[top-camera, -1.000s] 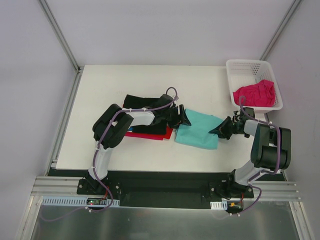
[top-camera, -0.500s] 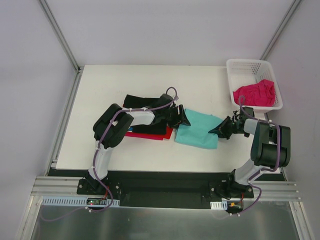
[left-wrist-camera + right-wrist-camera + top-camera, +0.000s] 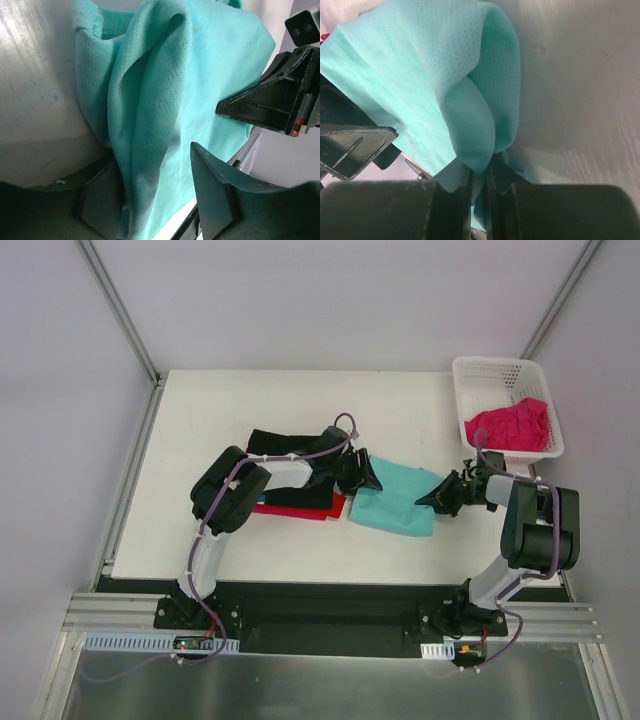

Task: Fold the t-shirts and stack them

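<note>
Teal-green t-shirt (image 3: 395,500): partly folded, right of centre on the white bench (image 3: 230,410), lying between the two arms, the right one holding one end and the left one closing on the other. Left pincer (image 3: 366,474): at the shirt's left edge; in its wrist view the two fingers (image 3: 212,195) stand partly apart with a thick bunched fold of teal cloth lying between them, the cloth rising away in a long crease. Right pincer (image 3: 432,497): at the shirt's right edge; in its wrist view the fingers are drawn almost together, pinching a small doubled tuck of the same cloth, with the bench surface showing bare beside it. Each wrist camera sees the other pincer across the teal cloth. Black t-shirt (image 3: 280,443): lying flat to the left of the teal one, partly covered by the left arm, on top of the red one. Red t-shirt (image 3: 300,511): under the black, only its near edge showing as a thin strip; its right end lies just beside the teal shirt's left edge. Magenta-pink t-shirt (image 3: 512,427): crumpled, unfolded, in the near half of the white lattice basket (image 3: 500,364). Basket: at the far right corner of the bench, near the right arm's wrist, apart from the teal shirt.
</note>
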`<control>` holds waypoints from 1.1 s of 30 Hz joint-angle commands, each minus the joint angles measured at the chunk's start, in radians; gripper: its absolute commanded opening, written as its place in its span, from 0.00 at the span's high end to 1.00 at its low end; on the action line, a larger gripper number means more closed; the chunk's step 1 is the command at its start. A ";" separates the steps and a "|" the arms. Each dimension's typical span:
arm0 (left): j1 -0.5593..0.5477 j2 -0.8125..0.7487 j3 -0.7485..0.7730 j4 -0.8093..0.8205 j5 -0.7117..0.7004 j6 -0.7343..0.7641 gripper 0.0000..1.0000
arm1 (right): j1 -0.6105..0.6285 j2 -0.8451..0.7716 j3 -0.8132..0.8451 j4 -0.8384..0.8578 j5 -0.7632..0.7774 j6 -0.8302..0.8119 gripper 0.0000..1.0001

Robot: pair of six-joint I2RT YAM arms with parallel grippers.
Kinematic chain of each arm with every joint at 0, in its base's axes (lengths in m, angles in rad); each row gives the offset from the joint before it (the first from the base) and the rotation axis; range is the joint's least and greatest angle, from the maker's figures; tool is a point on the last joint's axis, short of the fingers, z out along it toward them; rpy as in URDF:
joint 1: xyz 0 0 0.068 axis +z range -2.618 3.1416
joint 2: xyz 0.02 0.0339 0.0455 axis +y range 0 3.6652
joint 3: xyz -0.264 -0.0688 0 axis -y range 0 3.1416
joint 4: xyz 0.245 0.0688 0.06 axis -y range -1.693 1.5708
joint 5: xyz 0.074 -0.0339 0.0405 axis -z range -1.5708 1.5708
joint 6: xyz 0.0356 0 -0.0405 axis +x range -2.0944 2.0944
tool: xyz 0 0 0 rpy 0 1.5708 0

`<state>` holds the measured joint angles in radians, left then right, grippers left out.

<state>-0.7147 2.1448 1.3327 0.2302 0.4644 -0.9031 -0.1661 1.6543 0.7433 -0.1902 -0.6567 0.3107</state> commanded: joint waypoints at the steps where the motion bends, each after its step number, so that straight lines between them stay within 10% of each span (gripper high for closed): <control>1: -0.025 0.056 0.005 -0.068 -0.032 0.013 0.50 | 0.019 0.019 0.033 0.001 -0.008 0.005 0.98; 21: -0.029 0.006 -0.006 -0.109 -0.049 0.039 0.98 | 0.054 -0.021 0.060 -0.020 0.005 0.025 0.99; 33: 0.000 -0.108 0.040 -0.226 -0.079 0.113 1.00 | 0.155 -0.093 0.180 -0.116 0.045 0.051 0.99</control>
<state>-0.7250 2.1300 1.3430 0.1207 0.4255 -0.8566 -0.0490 1.6260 0.8429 -0.2584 -0.6247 0.3370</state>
